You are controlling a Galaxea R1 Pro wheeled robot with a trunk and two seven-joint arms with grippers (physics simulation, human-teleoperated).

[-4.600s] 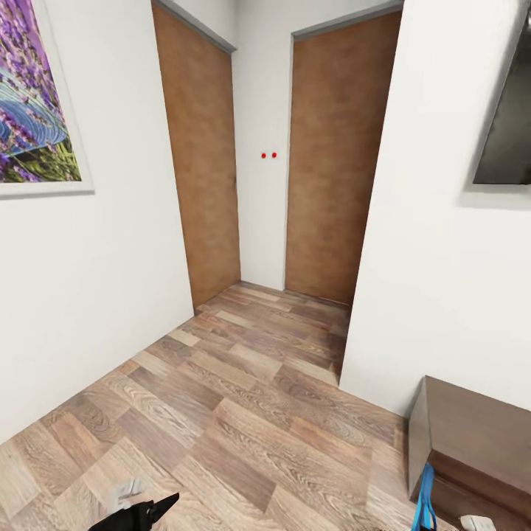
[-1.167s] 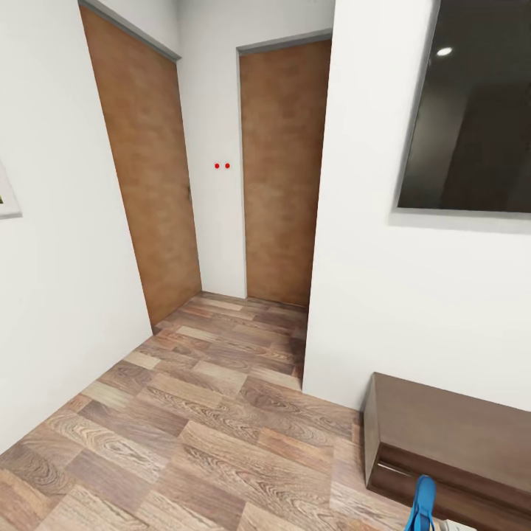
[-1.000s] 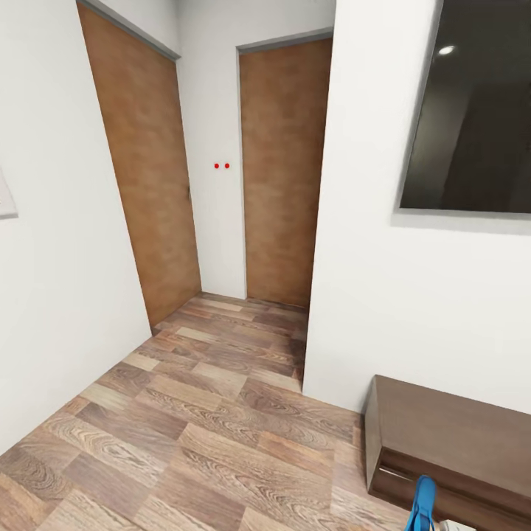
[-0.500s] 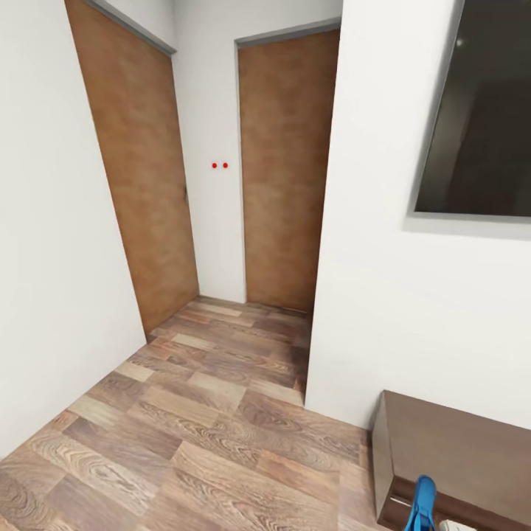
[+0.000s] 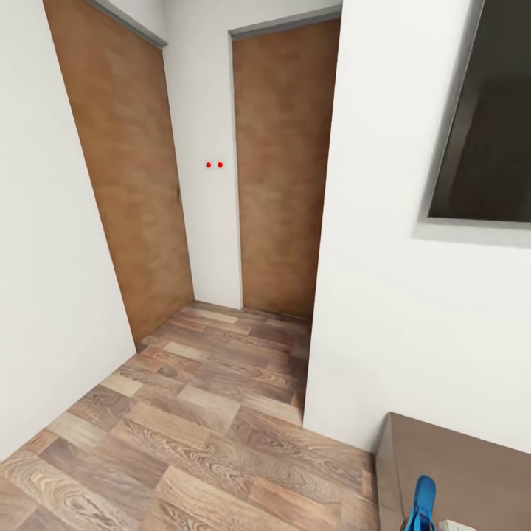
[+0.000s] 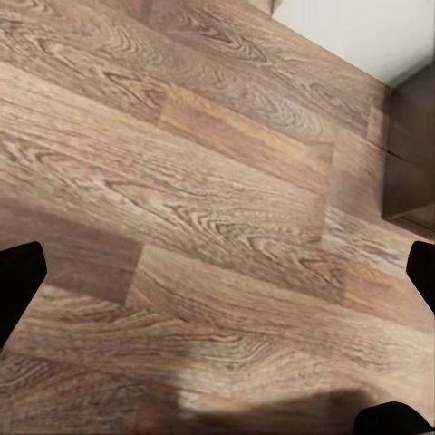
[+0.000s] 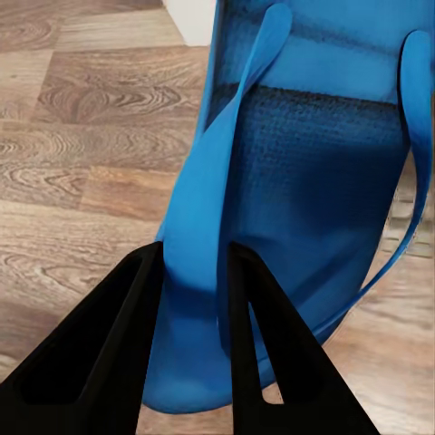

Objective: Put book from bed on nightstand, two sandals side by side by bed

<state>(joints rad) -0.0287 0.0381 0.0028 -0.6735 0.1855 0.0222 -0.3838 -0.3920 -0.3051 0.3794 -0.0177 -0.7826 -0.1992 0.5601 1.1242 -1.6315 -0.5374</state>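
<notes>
Right tool [image 7: 195, 263] clamped on blue sandal [image 7: 299, 181] strap, L tool [image 6: 217, 272] fingers apart over wood-plank floor [image 6: 181, 181], 2 brown doors [image 5: 284, 162] ahead.

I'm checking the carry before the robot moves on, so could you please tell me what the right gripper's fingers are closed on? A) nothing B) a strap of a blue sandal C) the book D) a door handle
B: in the right wrist view the two dark fingers pinch a strap of the blue sandal, which hangs above the wood floor.
</notes>
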